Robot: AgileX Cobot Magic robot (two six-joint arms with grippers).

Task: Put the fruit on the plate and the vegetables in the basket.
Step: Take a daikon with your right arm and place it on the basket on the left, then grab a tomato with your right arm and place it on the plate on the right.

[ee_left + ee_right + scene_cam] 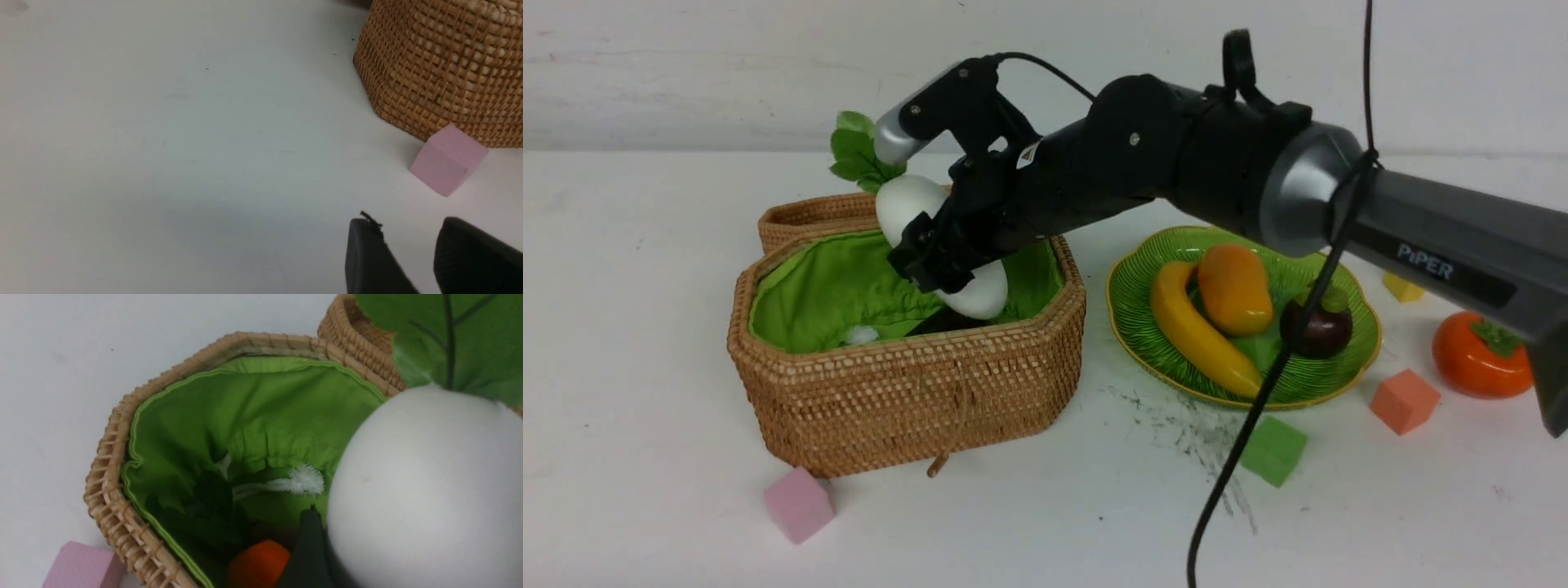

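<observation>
White radish point(903, 208), leaves up, tilted, gripped over open wicker basket point(907, 392); orange pepper point(257, 563) inside. Banana point(1201, 331), mango point(1235, 290), mangosteen point(1331, 335) lie on green plate point(1131, 282); persimmon point(1478, 359) off plate, right of it.

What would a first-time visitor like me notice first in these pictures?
Probably the black right pincer gripping a fat white toy radish with green leaves, tilted over the brown woven wicker basket. Right of it, a scalloped glossy green plate holds a long yellow banana, an orange-yellow oval mango and a round dark purple mangosteen.
</observation>
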